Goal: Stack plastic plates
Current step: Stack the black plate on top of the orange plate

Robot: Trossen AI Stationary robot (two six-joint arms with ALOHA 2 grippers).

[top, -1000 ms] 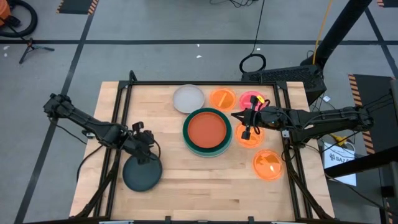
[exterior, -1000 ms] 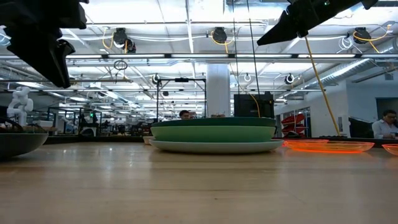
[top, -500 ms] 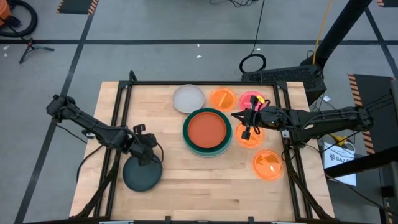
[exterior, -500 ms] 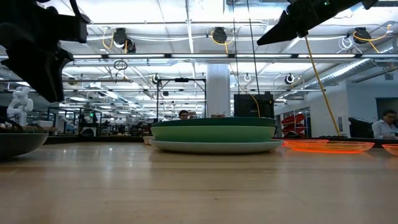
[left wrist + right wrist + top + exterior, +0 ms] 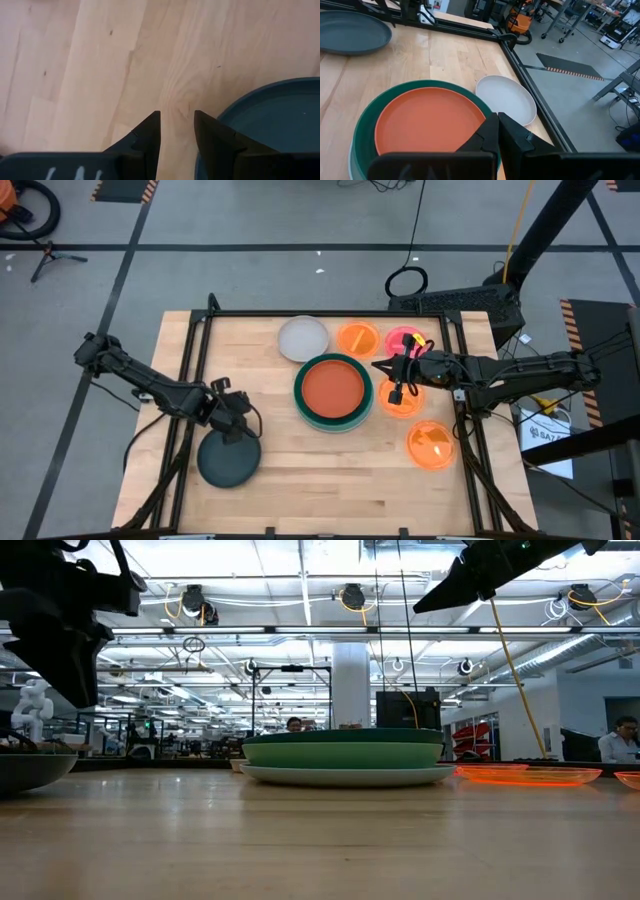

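A stack at mid-table has the rust-orange plate on top of dark green, light green and a pale bottom plate. The dark grey plate lies flat near the table's near-left. My left gripper hangs above that plate's far rim, narrowly open and holding nothing. My right gripper is shut and empty. It hovers high over a small orange plate to the right of the stack.
The beige plate, a small orange plate and a pink one lie along the far edge. Another orange plate lies near-right. A black frame borders the table. Bare wood lies between the grey plate and the near-right plate.
My left gripper has moved down and slightly toward the near edge, closer to the dark grey plate's far rim. The plates and my right arm have kept still.
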